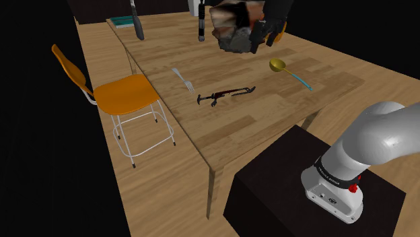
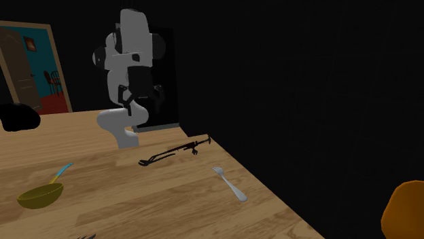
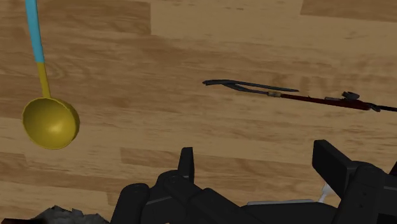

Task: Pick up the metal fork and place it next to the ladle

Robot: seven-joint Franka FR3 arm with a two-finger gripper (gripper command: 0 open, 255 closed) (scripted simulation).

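Gripper (image 3: 256,156): wide apart, empty, ready to descend.
Fork (image 1: 182,79): flat on table (image 1: 235,131), well apart from the ladle (image 1: 276,65).

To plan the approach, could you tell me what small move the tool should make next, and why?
Probably carry the open tool across until it is above the fork, before any descent. It hangs high over the table, holding nothing, and the fork lies untouched, on the far side of the dark utensil from the ladle.
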